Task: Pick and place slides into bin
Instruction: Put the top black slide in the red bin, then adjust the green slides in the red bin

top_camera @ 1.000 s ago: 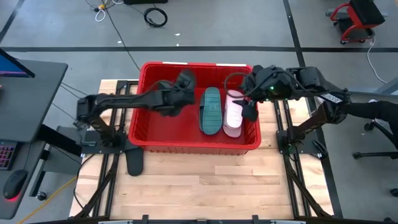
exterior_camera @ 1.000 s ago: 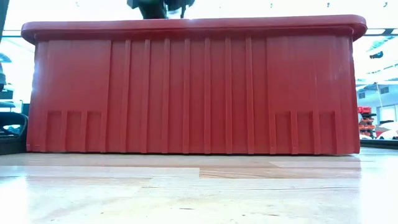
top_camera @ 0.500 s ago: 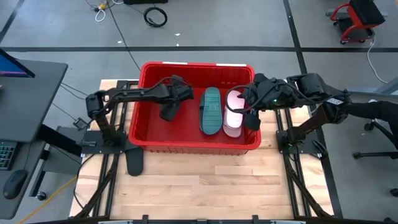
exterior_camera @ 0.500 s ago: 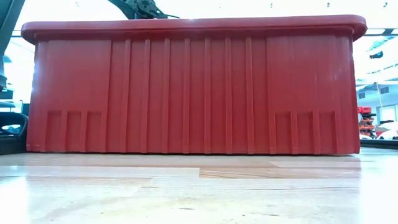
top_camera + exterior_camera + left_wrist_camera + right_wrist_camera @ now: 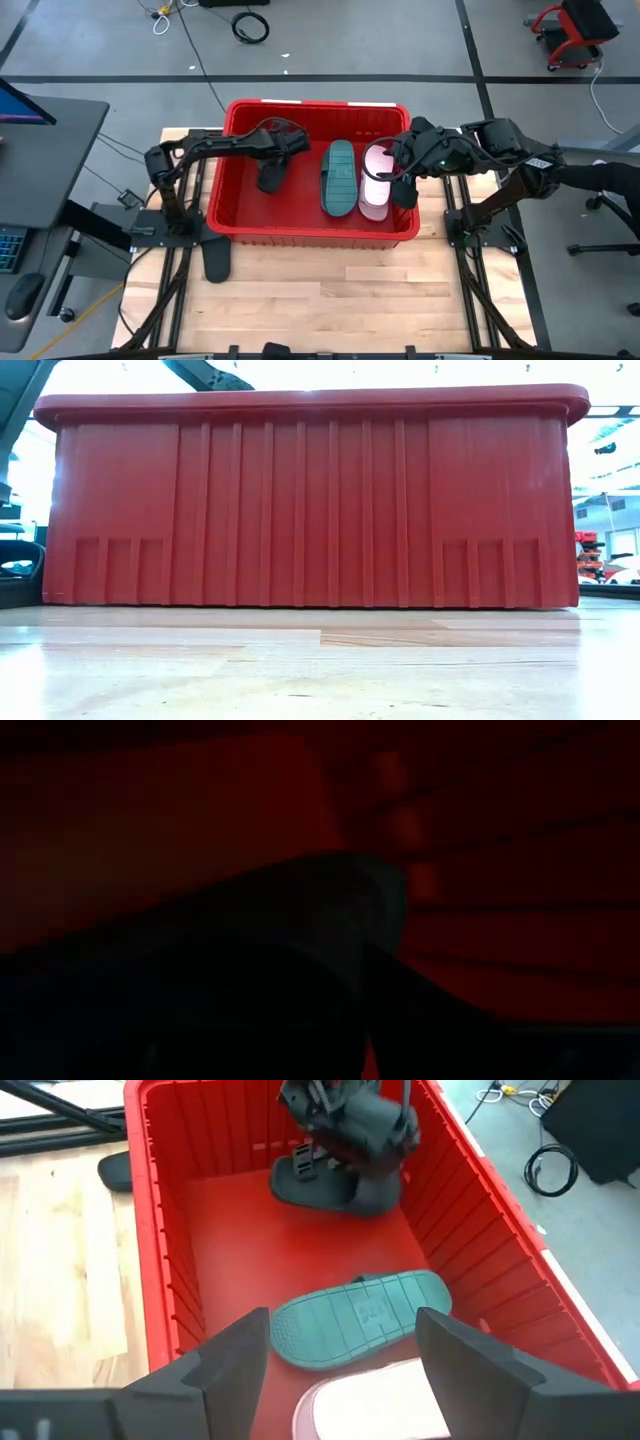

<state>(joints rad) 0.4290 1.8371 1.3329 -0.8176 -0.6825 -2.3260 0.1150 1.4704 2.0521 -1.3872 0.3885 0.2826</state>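
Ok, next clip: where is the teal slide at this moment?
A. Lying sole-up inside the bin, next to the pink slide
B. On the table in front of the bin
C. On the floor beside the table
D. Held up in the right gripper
A: the teal slide lies tread-up on the floor of the bin, alongside the pink slide.

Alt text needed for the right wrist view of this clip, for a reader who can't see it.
Inside the red bin, a teal slide lies sole-up beside a pink slide. At the far end, the left gripper hangs over a black slide. The right gripper frames the view, open.
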